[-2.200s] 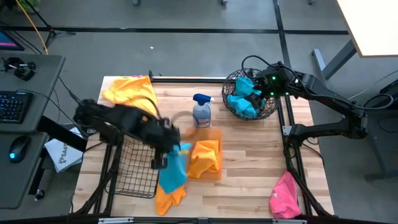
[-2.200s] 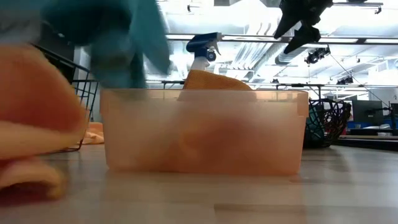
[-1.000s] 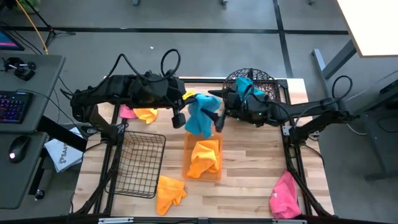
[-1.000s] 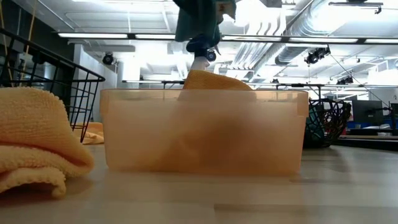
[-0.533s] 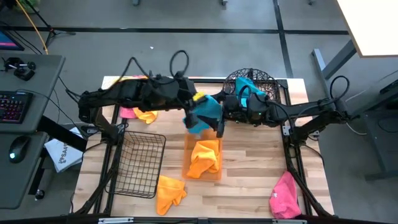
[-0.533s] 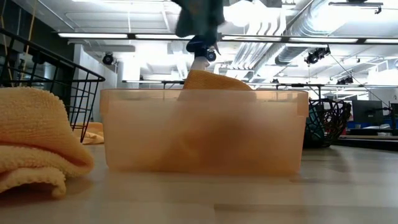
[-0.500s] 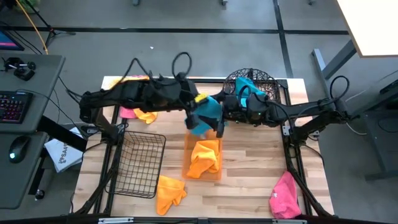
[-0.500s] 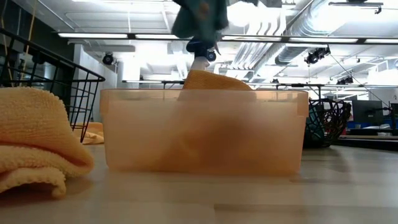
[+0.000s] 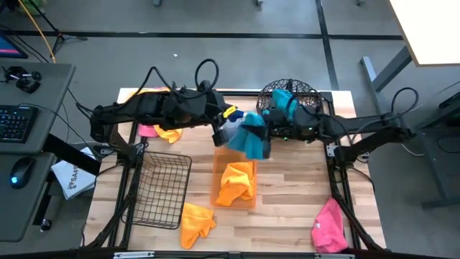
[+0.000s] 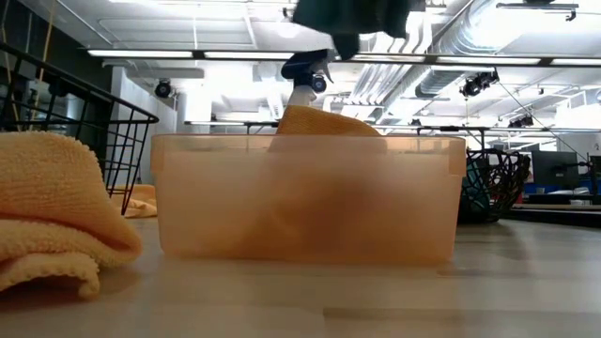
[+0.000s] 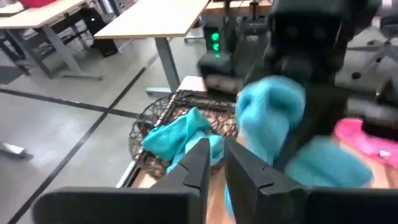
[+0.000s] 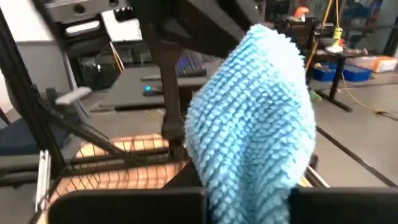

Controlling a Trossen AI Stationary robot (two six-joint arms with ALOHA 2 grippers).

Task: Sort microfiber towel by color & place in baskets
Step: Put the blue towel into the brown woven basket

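A blue microfiber towel (image 9: 251, 142) hangs in the air over the far end of the translucent orange bin (image 9: 248, 198), which holds an orange towel (image 9: 236, 180). My right gripper (image 9: 264, 132) is shut on it, reaching in from the table's right. My left gripper (image 9: 219, 132) stands just left of the towel, its fingers (image 11: 200, 163) a little apart with nothing between them. The round wire basket (image 9: 305, 101) at the far right holds blue towels (image 9: 282, 101). The black wire-grid basket (image 9: 162, 191) stands at the near left. My right gripper holds the blue towel by a bunched upper part (image 11: 273, 106), coming at it about level from the table's right. In its own wrist view the towel (image 12: 255, 124) covers the fingers, so the place of contact is hidden. The towel hangs slack below, clear of the table.
A loose orange towel (image 9: 195, 221) lies at the near edge and a pink one (image 9: 328, 226) at the near right corner. Pink and orange towels (image 9: 159, 132) lie at the far left. A blue-capped spray bottle (image 10: 305, 70) stands behind the orange bin.
My left gripper brought the blue towel up from the near side to the table's far middle, where my right gripper met it. The towel has passed to my right gripper and shifted toward the table's right, away from my left gripper, which has let go.
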